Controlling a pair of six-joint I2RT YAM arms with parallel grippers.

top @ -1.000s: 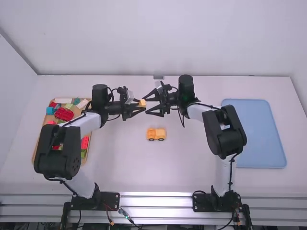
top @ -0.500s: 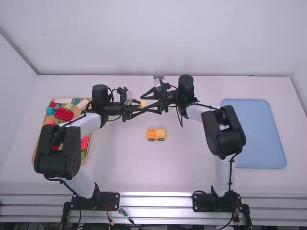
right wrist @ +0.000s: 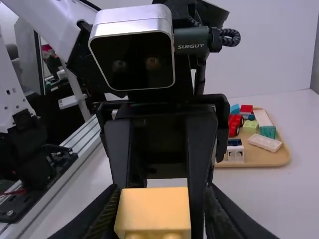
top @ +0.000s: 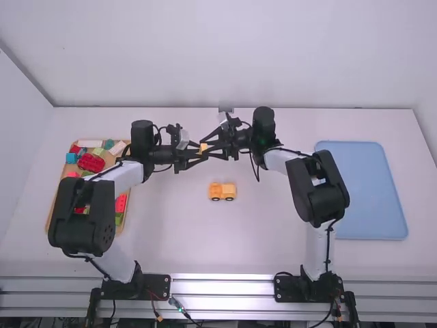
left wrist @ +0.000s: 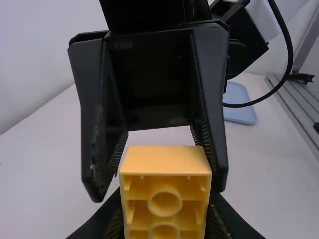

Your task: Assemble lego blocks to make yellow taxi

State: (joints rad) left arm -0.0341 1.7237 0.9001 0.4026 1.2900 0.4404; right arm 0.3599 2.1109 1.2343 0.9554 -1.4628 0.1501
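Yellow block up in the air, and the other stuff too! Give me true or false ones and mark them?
1. The left gripper holds a yellow block. True.
2. The little yellow car is upside down. False: the little yellow car stands on its wheels on the table.
3. The tan tray has a red block in it. True.
4. The blue tray is beside the left arm. False: the blue tray is beside the right arm.

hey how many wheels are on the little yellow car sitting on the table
2 in sight in the high view, on the near side of the yellow toy car: left wheel and right wheel. Others may be hidden on its far side.
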